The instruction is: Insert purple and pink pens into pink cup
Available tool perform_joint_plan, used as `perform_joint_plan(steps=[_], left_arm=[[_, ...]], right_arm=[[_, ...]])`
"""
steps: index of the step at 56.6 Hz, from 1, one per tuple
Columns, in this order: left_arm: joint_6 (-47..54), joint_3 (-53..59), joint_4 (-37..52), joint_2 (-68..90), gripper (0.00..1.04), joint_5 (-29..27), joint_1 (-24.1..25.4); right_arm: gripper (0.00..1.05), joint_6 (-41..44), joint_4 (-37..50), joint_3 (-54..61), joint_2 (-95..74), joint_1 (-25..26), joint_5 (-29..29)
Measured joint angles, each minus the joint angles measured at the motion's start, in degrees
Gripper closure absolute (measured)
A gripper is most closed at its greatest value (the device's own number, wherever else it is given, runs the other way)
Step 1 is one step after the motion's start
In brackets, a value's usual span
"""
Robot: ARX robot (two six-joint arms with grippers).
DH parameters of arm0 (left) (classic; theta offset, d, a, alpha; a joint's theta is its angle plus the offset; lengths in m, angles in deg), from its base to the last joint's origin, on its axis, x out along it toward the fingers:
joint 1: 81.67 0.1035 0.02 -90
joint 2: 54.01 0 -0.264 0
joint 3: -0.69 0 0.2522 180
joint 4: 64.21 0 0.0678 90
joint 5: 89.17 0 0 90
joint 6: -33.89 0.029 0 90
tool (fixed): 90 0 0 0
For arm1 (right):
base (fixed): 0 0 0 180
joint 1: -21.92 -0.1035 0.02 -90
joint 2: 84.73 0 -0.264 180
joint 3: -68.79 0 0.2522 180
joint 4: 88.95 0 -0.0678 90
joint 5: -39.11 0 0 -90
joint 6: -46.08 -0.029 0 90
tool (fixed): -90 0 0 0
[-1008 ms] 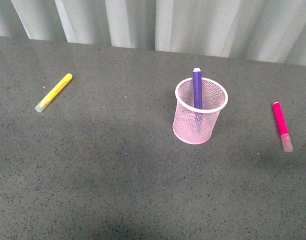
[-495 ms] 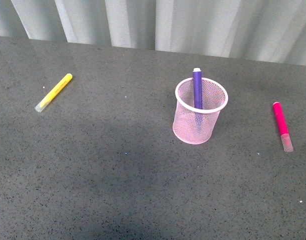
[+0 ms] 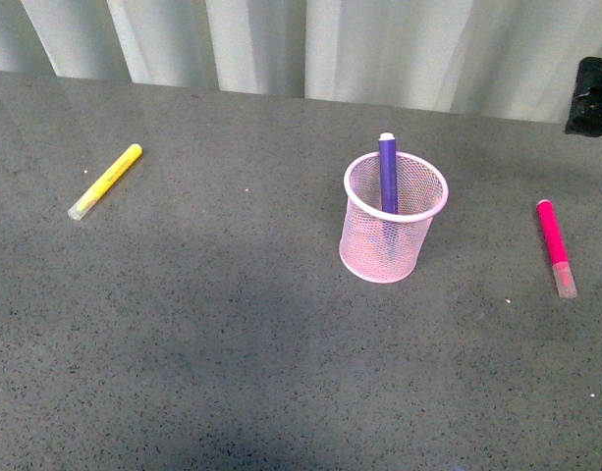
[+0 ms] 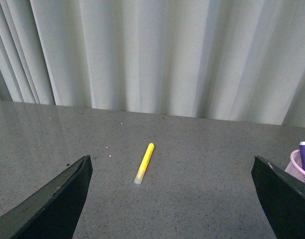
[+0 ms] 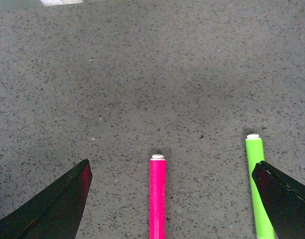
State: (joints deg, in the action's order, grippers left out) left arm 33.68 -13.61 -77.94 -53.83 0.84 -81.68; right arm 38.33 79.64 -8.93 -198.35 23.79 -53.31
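My right pincer (image 5: 170, 167) hangs spread apart over the pink pen (image 5: 157, 196), which lies flat to the right of the cup (image 3: 374, 245). The purple pen (image 3: 388, 177) already stands inside. I should centre on the pink barrel, keeping clear, I think, of the green pen (image 5: 259, 189) alongside.
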Motion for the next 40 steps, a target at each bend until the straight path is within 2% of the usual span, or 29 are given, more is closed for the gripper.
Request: perform_joint_plan(steps=[17, 40], left_arm=[[-0.02, 0.0, 0.0, 0.0, 0.07, -0.02, 0.0], [-0.02, 0.0, 0.0, 0.0, 0.07, -0.02, 0.0]], right_arm=[[0.07, -1.95, 0.98, -0.28, -3.76, -2.82, -0.68], [0.07, -3.21, 7.17, 4.81, -8.22, 0.52, 2.12]])
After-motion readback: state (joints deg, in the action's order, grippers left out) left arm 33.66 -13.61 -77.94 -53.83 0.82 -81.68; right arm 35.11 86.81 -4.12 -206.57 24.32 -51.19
